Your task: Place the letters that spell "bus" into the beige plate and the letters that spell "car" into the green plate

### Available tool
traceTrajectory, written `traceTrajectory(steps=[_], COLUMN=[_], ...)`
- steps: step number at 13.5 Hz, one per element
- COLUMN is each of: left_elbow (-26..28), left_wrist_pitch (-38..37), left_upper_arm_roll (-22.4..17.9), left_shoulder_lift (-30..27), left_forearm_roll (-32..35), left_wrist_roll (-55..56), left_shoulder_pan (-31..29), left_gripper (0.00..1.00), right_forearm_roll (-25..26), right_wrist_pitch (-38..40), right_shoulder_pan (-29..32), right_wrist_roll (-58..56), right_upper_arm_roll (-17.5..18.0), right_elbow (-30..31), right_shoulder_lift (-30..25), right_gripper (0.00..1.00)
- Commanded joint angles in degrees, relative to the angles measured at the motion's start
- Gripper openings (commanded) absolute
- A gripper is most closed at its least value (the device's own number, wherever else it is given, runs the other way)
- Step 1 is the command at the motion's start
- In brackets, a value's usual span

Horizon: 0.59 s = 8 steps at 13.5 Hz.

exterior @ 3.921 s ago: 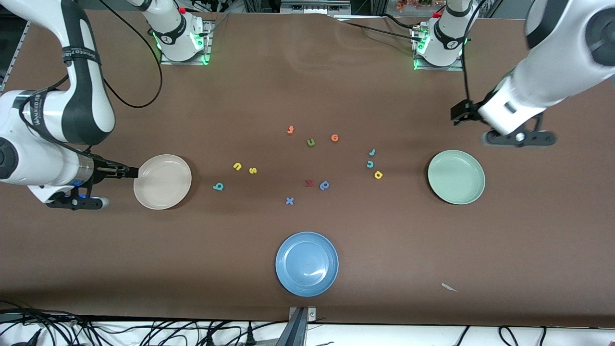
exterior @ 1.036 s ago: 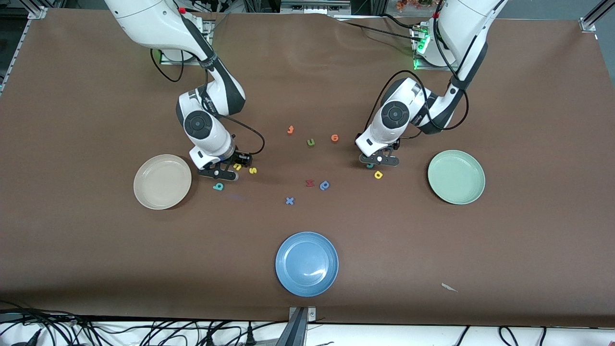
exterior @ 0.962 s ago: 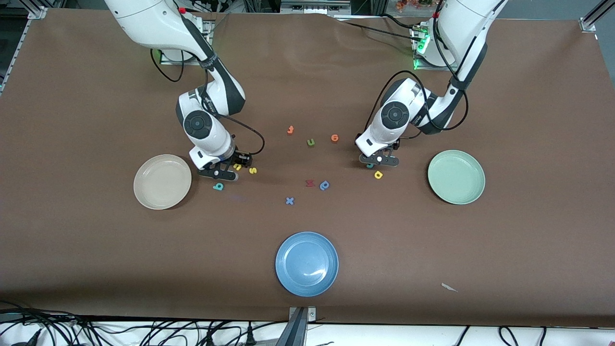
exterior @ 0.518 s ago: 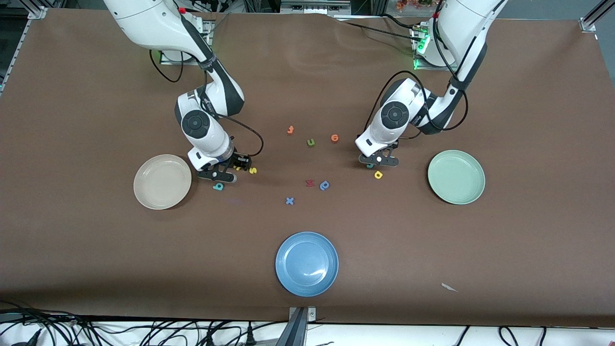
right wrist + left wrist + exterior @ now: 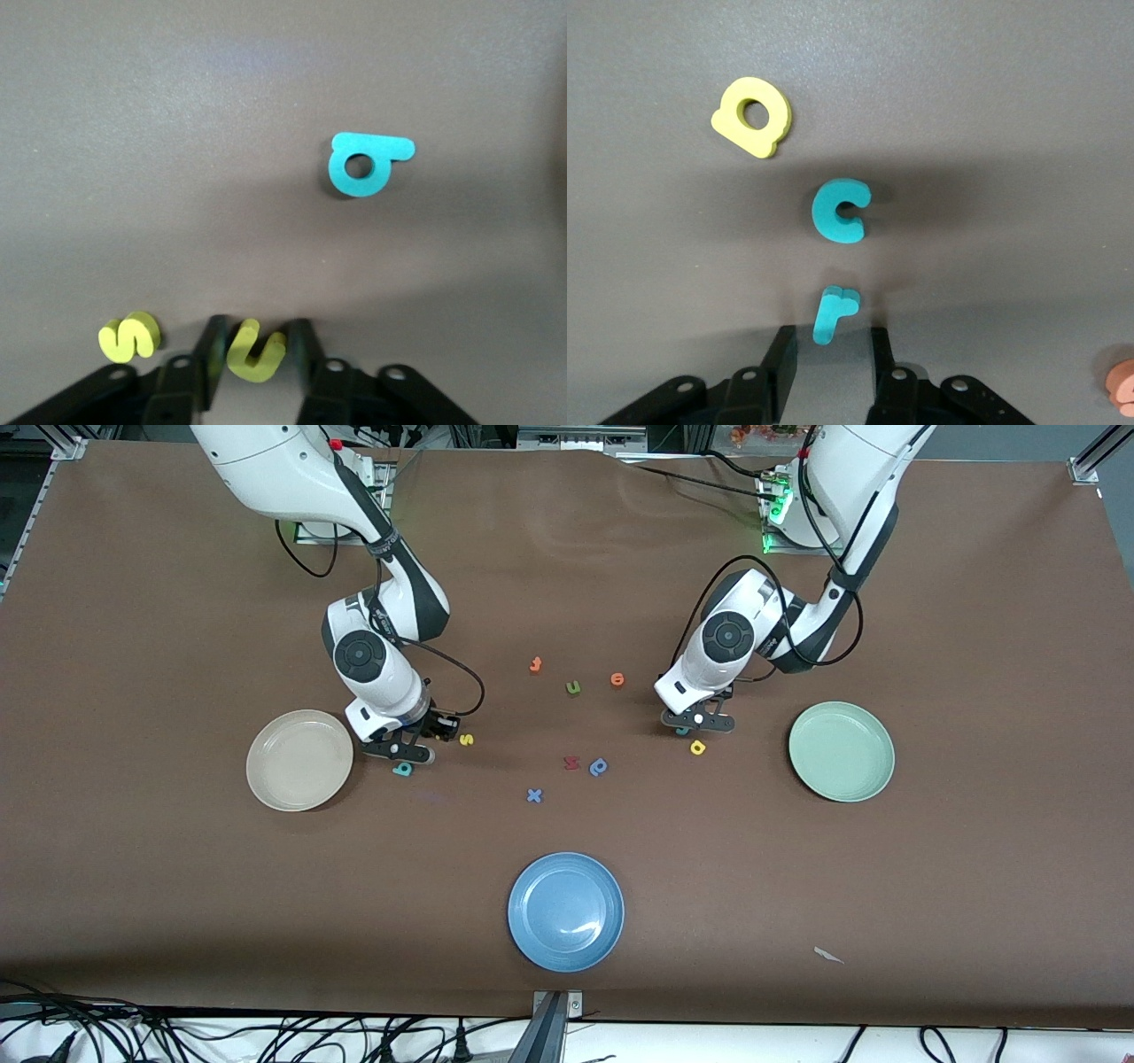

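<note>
The beige plate [image 5: 299, 760] sits bare on the desk [image 5: 177, 886] toward the right arm's end, just beside the right jaws, with none of its letters in it yet. The right jaws are down at the desk and closing on the yellow "u" [image 5: 257, 350], which sits between the fingertips, not yet gripped. The yellow "s" [image 5: 130, 337] lies flat just outside one jaw. The teal "b" [image 5: 363, 164] lies ahead of the jaws, a little apart.

These letters look like thin foam: very light, soft enough to dent, and likely to twist or pop out if squeezed off-centre. A light pinch across the two straight outer sides, low and close to the desk, should hold the "u" best.

The left jaws are also down at the desk and straddle the light-blue "r" [image 5: 833, 314]. They look released, with a sliver of desk showing on either side of the letter. The teal "c" [image 5: 843, 211] lies just ahead of the jaws, and the yellow "a" [image 5: 751, 117] lies farther ahead and off to one side.

The "r" is slim, so the stem is the place to take it. Its small hooked top would probably bend or slip.

The green plate [image 5: 841, 751] waits bare toward the left arm's end.
</note>
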State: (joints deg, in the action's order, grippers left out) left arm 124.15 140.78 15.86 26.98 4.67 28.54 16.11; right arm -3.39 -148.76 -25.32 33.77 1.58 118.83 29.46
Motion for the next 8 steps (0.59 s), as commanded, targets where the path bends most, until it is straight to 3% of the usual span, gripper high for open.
traceTrajectory(steps=[1,5,6,8], left_elbow=[-2.0,-3.3,-3.3,-3.3], left_wrist_pitch=[0.5,0.5,0.5,0.5], left_upper_arm_roll=[-0.5,-0.9,-0.9,-1.0], left_shoulder_lift=[2.4,3.4,3.4,3.4], left_forearm_roll=[1.3,1.3,1.3,1.3], left_wrist_roll=[0.7,0.1,0.1,0.0], left_shoulder_pan=[0.2,0.2,0.2,0.2], left_gripper=[0.40,0.39,0.39,0.26], right_forearm_roll=[0.3,0.4,0.6,0.6], right_wrist_pitch=[-0.7,1.9,5.7,16.2], right_shoulder_pan=[0.2,0.4,0.4,0.4], right_wrist_roll=[0.2,-0.5,-1.4,-6.0], right_upper_arm_roll=[0.3,-1.3,-2.5,-5.9], right_elbow=[-0.4,-2.5,-3.9,-8.7], right_shoulder_lift=[1.0,-0.6,-1.6,-3.3], right_gripper=[0.13,0.08,0.08,0.08])
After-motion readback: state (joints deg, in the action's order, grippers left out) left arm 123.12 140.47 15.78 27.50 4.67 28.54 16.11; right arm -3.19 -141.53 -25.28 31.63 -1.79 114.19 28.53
